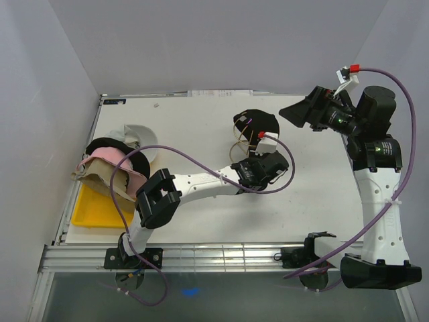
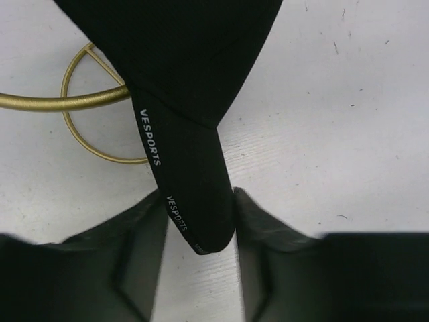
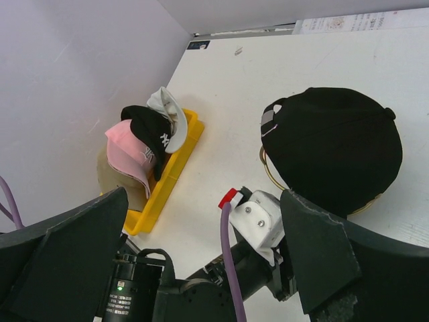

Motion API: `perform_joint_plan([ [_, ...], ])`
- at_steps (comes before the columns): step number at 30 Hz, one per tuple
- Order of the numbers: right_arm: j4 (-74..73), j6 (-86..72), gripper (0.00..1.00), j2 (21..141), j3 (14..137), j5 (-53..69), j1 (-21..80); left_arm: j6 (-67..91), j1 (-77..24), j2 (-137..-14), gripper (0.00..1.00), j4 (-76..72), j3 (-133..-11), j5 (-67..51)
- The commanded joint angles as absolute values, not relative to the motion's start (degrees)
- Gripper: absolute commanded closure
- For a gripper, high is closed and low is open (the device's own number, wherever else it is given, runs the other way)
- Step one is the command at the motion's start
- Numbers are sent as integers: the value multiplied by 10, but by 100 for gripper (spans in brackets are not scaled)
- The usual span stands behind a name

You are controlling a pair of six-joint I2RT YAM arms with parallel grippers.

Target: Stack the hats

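Left pincer (image 2: 200, 194) closing on black cap (image 2: 181, 54) brim lettered VESPORTS, gold wire stand (image 2: 67, 102) under it, right pincer (image 3: 204, 201) spread wide.

White arms (image 1: 201, 184), black joints (image 1: 159, 198), purple cables (image 1: 201, 165)

The black cap (image 3: 335, 144) is plain black with a small grey tab, and its brim (image 2: 184, 181) has white VESPORTS lettering along the edge. The stand (image 2: 87, 100) is shiny gold. The tray (image 3: 171, 171) is bright yellow, and the pile there has a tan cap (image 3: 114, 181), a pink cap (image 3: 127, 151), a logo cap (image 3: 149, 124) in black with white letters, and a white cap (image 3: 171, 114). The table (image 3: 268, 60) is white and the cables (image 1: 201, 168) are purple.
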State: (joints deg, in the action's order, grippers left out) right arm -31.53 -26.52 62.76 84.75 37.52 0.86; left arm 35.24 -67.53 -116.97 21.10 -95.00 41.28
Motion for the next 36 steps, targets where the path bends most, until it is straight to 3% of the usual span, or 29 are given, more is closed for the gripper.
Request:
perform_joint_plan([
  [1,-294,-258,0,618,846,378,7,344,-670,-1166,54,208,-974,419],
  [4,-294,-256,0,619,846,379,7,345,-667,-1167,76,211,-976,414],
  [10,-294,-248,0,616,839,375,7,350,-664,-1147,100,212,-974,393],
  [19,-295,-237,0,611,826,366,7,378,-643,-1057,100,136,-894,279],
  [36,-296,-220,0,596,801,350,7,489,-505,-895,100,-119,-714,-117],
])
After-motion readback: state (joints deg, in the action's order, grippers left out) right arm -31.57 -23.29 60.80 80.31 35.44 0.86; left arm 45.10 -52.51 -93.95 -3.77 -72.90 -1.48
